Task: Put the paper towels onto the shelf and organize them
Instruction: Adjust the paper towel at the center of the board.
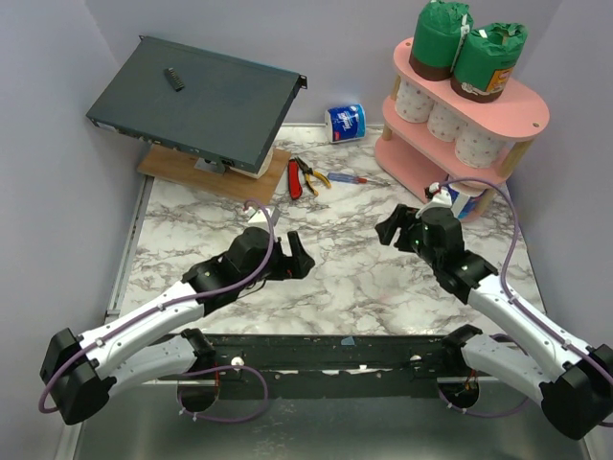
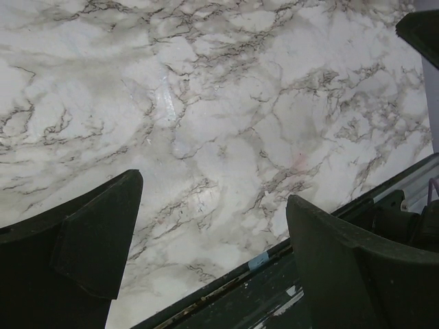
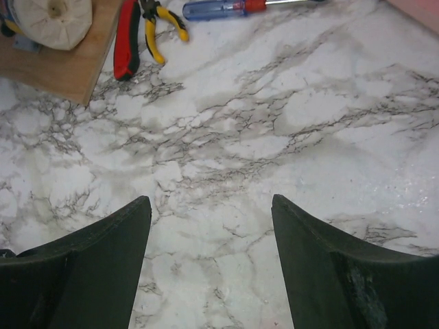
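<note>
Listing stock as I see it from the console.

- Shelf (image 1: 525, 105): stands at the far right of the bench (image 1: 345, 283).
- Green rolls (image 1: 441, 38): two, upright and side by side on the top tier. I judge they stand on end because nothing up there would stop them rolling off.
- White rolls (image 1: 445, 121): three on the middle tier, standing in a row with their sides facing out and packed close, which I judge keeps them from shifting.
- Bottom tier: what looks like a blue roll (image 1: 467, 202), mostly hidden behind my right arm.
- Loose blue roll (image 1: 346, 123): on its side at the far edge of the bench, between the box (image 1: 196, 101) and the shelf. Not yet shelved.
- Stray white roll (image 3: 51, 20): on the board (image 3: 62, 65), tucked under the box edge. Awkward to reach, I judge.
- Left gripper (image 2: 212, 199): jaws wide apart, holding nothing, raised over bare bench.
- Right gripper (image 3: 211, 205): jaws moderately apart, holding nothing, just in front of the shelf and facing the pliers (image 3: 140, 31) and screwdriver (image 3: 219, 8).
- Next pick: the loose blue roll, I judge, since it lies in the open.
</note>
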`<act>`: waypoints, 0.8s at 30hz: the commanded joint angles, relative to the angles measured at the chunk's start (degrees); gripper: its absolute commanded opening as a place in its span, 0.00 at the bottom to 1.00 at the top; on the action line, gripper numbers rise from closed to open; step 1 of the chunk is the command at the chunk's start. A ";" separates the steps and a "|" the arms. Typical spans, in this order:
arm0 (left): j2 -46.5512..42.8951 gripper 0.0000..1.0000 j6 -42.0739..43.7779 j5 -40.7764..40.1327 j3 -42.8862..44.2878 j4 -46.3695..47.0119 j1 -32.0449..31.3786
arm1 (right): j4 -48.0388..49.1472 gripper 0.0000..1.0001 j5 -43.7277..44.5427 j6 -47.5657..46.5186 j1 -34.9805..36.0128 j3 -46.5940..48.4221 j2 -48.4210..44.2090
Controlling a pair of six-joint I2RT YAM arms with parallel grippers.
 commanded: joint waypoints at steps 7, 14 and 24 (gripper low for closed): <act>-5.68 0.92 -4.09 -3.98 0.97 -2.64 0.90 | 6.62 0.74 -5.33 3.69 0.00 -4.78 1.50; -1.02 0.98 -14.74 -11.38 23.02 -27.34 1.03 | 4.79 0.74 -3.46 5.70 0.01 -4.87 0.58; 8.39 0.98 -23.53 -2.41 37.77 -45.60 1.29 | 5.81 0.75 3.92 9.67 0.01 -9.20 -0.67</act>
